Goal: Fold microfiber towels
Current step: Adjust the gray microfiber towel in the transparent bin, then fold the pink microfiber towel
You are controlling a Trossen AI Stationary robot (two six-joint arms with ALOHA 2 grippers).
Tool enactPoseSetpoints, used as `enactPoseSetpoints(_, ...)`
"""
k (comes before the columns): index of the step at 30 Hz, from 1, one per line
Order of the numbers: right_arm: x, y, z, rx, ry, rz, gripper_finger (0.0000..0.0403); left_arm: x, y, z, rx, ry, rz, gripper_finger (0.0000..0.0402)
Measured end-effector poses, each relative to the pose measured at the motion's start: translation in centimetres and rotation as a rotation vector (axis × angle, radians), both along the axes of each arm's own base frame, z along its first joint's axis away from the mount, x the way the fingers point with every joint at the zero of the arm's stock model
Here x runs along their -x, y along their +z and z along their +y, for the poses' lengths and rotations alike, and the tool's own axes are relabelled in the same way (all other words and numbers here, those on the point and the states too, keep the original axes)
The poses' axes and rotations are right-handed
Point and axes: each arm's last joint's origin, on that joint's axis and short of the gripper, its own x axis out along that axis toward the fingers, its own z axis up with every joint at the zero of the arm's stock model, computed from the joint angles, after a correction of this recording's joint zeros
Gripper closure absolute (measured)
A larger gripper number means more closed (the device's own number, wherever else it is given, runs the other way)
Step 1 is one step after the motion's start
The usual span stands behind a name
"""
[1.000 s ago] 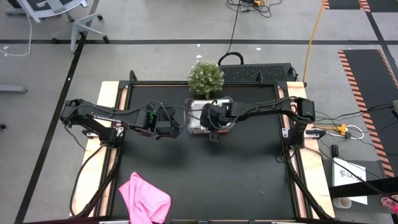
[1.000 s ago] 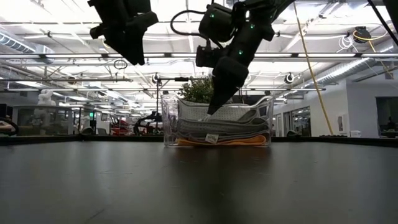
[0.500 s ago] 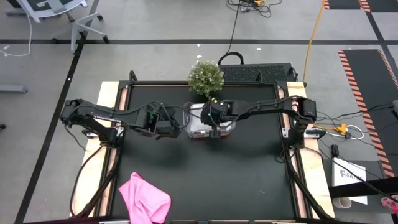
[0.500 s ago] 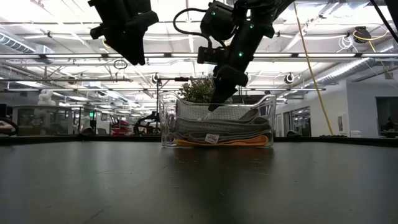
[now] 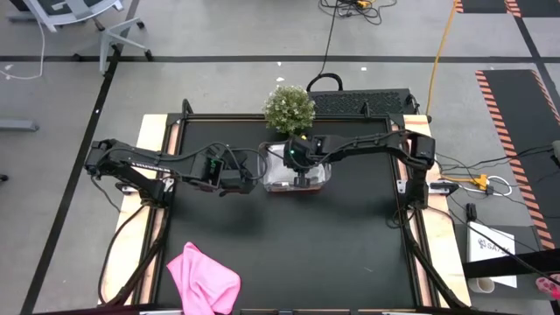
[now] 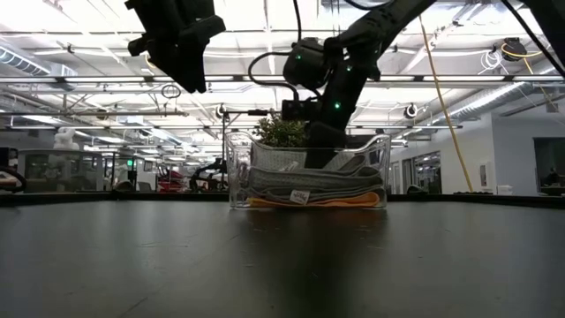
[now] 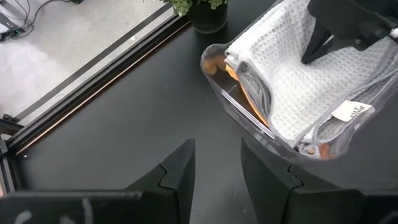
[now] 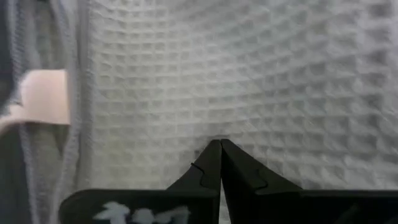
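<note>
Right hand (image 5: 301, 178) pinched fully closed, tips down on the top grey towel (image 7: 311, 81) stacked in the clear tub (image 5: 268, 173) at centre frame, left hand (image 5: 248, 182) hovering part-open and empty just left of the tub, pink towel (image 5: 203, 278) crumpled lower left on the desk (image 5: 289, 254).

Towels (image 5: 289, 171) in tub (image 5: 271, 179), plant (image 5: 290, 108) behind

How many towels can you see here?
4: a pink towel crumpled at the table's near left edge, and two grey towels over an orange one in the clear tub. More may be hidden.
</note>
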Motion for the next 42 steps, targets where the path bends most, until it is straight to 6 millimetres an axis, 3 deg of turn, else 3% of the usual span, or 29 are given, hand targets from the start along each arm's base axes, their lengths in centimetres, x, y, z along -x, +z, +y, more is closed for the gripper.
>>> enactPoseSetpoints(7, -0.2, 0.2, -0.7, -0.015, -0.049, -0.052, 0.0403, 0.0, 0.0, 0.0, 0.0, -0.001, 0.001, 0.0271)
enactPoseSetpoints(10, 0.3, 1.4, -0.4, -0.003, -0.057, -0.071, 0.0403, 0.0, 0.0, -0.1, -0.001, -0.006, 0.002, 0.027)
enactPoseSetpoints(18, 2.8, 10.8, 3.2, 0.045, 0.026, -0.347, 0.0403, 0.5, 0.3, -1.9, -0.006, -0.03, -0.026, 0.027)
enactPoseSetpoints(22, 4.7, 14.5, 4.7, 0.047, 0.037, -0.472, 0.0403, 2.3, 0.0, -3.3, 0.113, 0.073, -0.002, 0.027)
enactPoseSetpoints(25, 5.7, 16.0, 5.4, 0.033, 0.032, -0.523, 0.0403, 4.3, -0.4, -4.8, 0.242, 0.22, 0.071, 0.027)
enactPoseSetpoints(29, 6.4, 16.9, 5.7, 0.024, 0.027, -0.558, 0.0403, 6.2, -0.6, -7.8, 0.385, 0.303, 0.131, 0.027)
enactPoseSetpoints(34, 6.2, 16.5, 5.9, 0.015, 0.036, -0.539, 0.0403, 7.9, -0.7, -11.1, 0.512, 0.36, 0.137, 0.027)
enactPoseSetpoints(42, 6.0, 16.4, 7.1, 0.002, 0.075, -0.529, 0.0403, 9.8, -0.9, -14.3, 0.557, 0.403, 0.088, 0.027)
